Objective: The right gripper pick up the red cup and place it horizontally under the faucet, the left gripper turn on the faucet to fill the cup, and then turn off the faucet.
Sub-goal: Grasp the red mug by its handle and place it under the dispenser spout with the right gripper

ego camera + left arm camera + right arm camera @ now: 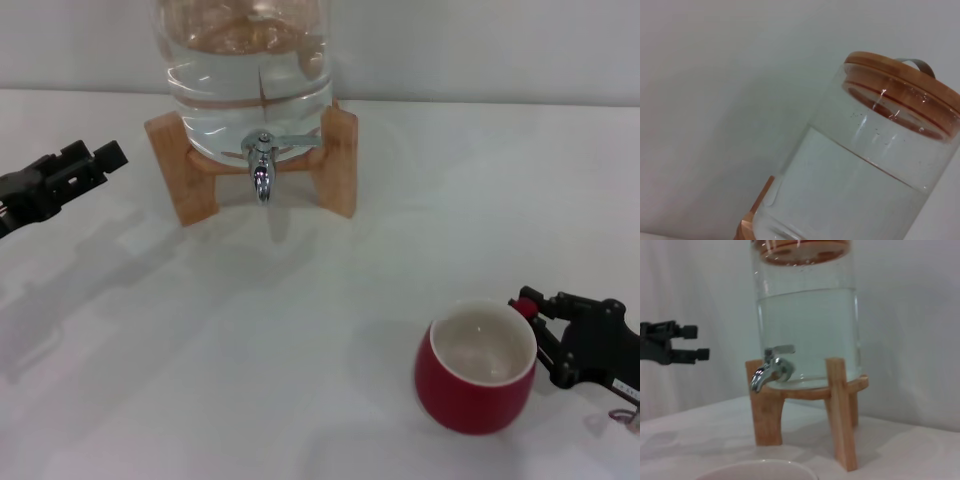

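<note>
Cup (pixel 474 388): squat, rounded, glossy red outside, white inside; upright on the bench (pixel 250 350), near the robot on its right side, well apart from the faucet. Nothing shows in it. Its small red handle points toward the right hand. Only the white rim shows in the right wrist view (pixel 757 471).

Right hand (pixel 535 335): black, two fingers, set at the cup's handle side, fingers closed on the handle, just beside the cup wall, gripping it.

Label: a small white tag sits on the right hand's body; its writing is too small to read.

Faucet (pixel 262 165): small shiny chrome spigot, spout pointing down, thin lever lying sideways toward the robot's right; fixed low on the front of the jar. No water runs from it.

Jar (pixel 245 70): clear glass, holding water, wooden lid with a metal handle (pixel 902 82). No brand or print visible.

Stand (pixel 340 160): pale wood legs carrying the jar at the far middle of the bench.

Left hand (pixel 85 165): plain black, two fingers, raised over the far left of the bench, tips toward the stand, well apart from the faucet; fingers apart and gripping nothing.
</note>
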Robot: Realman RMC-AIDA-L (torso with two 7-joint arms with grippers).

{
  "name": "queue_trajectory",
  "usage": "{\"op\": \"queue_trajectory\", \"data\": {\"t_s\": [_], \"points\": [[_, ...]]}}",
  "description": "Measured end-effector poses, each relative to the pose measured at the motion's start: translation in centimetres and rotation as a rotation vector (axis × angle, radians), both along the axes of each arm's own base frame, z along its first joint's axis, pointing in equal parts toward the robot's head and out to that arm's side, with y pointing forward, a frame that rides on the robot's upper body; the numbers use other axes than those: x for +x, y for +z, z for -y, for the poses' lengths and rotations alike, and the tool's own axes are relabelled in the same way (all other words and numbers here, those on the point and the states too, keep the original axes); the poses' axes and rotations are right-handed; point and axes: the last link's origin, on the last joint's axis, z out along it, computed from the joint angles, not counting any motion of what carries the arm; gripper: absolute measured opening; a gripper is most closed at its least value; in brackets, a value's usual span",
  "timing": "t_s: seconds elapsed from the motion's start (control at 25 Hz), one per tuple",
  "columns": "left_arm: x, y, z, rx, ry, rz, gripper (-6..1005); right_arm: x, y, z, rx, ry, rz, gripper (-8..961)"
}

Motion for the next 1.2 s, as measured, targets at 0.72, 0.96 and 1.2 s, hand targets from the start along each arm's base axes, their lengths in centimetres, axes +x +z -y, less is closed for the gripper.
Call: {"op": "queue_trajectory", "data": {"t_s": [0.72,0.96,1.2], "points": [[-1.2,0.0,1.1,-0.003,0.025,-0.039,894,-2.0,-0.7,-3.2,0.015,-0.019,0.026,162],[-2.1,0.2,1.8,0.009,0.054,-0.045,894,-3.2,-1.1,-4.9,-0.005,-0.01,0.037,162],[-1.9,0.2,1.6,0.012,0.051,-0.044,894,-4.9,-2.2,-6.4,-0.046,0.015,0.076,163]]}}
